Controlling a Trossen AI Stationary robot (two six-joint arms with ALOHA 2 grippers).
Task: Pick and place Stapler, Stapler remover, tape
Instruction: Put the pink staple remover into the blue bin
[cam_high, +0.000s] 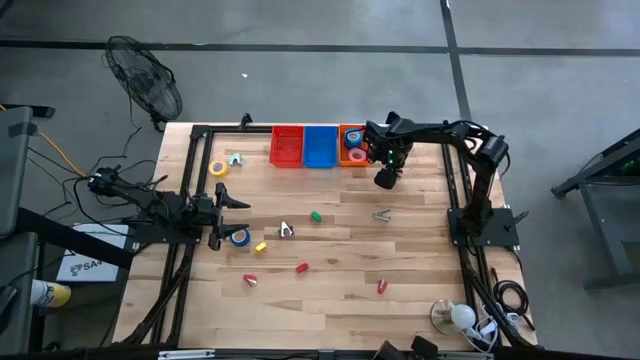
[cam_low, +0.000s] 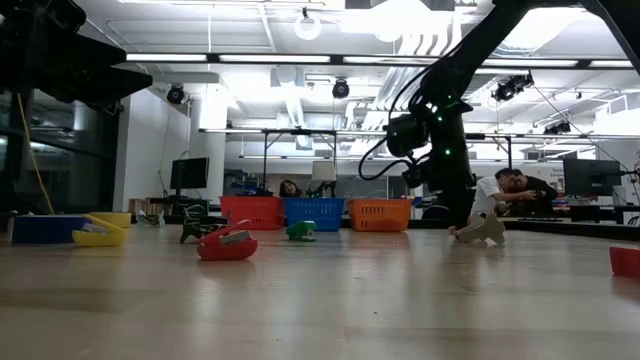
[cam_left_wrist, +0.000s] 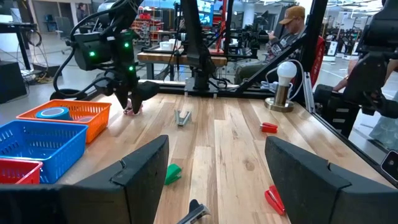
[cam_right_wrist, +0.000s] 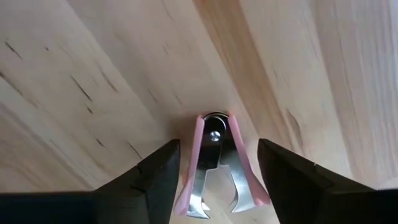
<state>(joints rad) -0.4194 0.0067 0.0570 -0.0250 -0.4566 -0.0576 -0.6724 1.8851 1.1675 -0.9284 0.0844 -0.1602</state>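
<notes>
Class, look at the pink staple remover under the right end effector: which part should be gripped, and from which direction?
Grip the pink staple remover across its two pink side handles, descending from above. It lies flat on the table, between the right end effector's open fingers.

Arms: two dark, jointed arms are showing black cabling along their links.
Right wrist housing (cam_left_wrist: 102, 46): green lights are glowing on its black casing.
Left gripper (cam_left_wrist: 217, 171) fingers (cam_left_wrist: 140, 171): broad, matte black wedges are tapering forward.

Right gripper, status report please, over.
Right gripper open, straddling pink staple remover on table, by orange basket. Left gripper open, waiting table's left side. Nothing in the way.
</notes>
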